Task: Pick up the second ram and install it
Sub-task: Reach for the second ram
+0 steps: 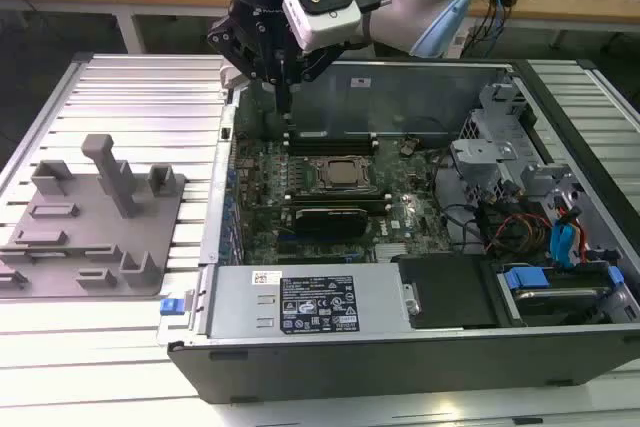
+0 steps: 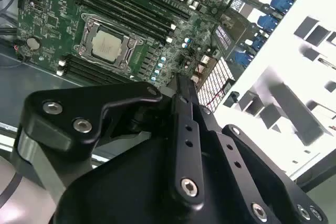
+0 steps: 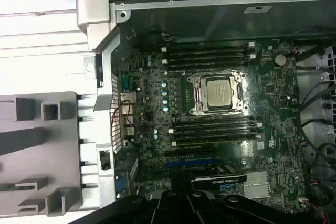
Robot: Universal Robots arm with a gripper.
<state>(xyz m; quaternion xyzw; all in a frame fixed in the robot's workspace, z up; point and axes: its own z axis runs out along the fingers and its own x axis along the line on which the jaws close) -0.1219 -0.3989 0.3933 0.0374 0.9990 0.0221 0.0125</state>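
A slatted metal table (image 1: 120, 77) carries an open computer case (image 1: 300, 367) lying on its side. A grey fixture (image 1: 90, 237) sits beside it on the exterior view's left. My gripper (image 1: 286, 107) hangs above the case, over a corner of the motherboard (image 3: 283, 103). In the second wrist view my fingers (image 2: 185, 124) run together into one narrow tip, drawn close. I cannot tell whether anything thin is pinched there.

Below me the processor (image 3: 219, 92) sits between two banks of long black slots. The nearer bank (image 1: 330, 139) lies almost straight beneath my tip, with one end under me. Its length runs away towards the exterior view's right. The farther bank (image 3: 215, 129) lies parallel, beyond the processor.

I cannot tell where the second ram sits. The slots read as dark strips, and I cannot say whether one of them holds it edge-on. My judgement is that alignment matters most here: the stick's long axis has to match the slots' run.
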